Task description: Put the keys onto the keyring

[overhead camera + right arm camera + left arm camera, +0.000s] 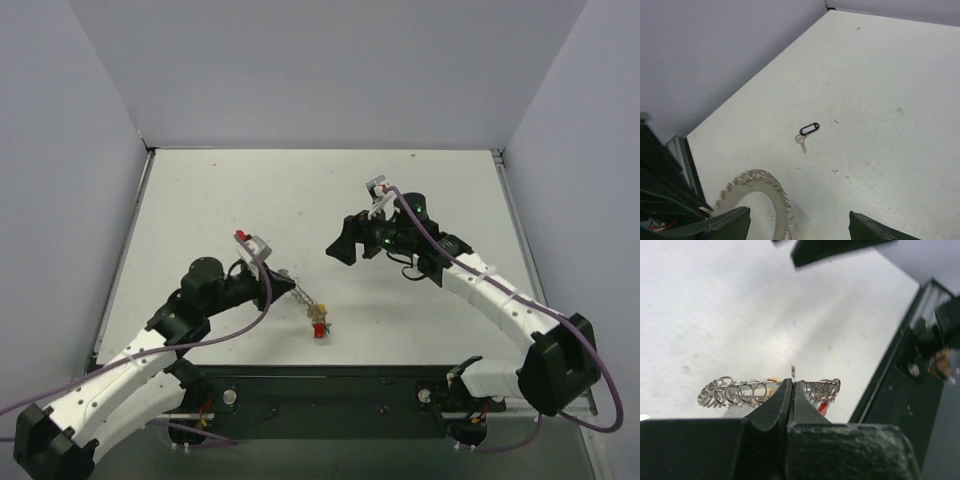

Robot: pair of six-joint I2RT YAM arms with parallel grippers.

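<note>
Left gripper [791,385]: clenched on the band of the keyring [740,391], which stretches out to both sides of the closed fingers.
Keyring place: near the front middle of the desk [250,190], at the tip of the left gripper.
Red and yellow keys: at the far end of the keyring, touching it.
Right gripper [340,248]: released, jaws wide, nothing between them, near the keyring but apart.
Black key [807,131]: lies alone on the desk, well apart from the keyring.

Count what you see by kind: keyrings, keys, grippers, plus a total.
Keyring: 1
Keys: 3 clear, a red and a yellow key at the ring and a black-tagged key lying loose
Grippers: 2, left gripper and right gripper
Total: 6; more keys may be hidden at the ring.
</note>
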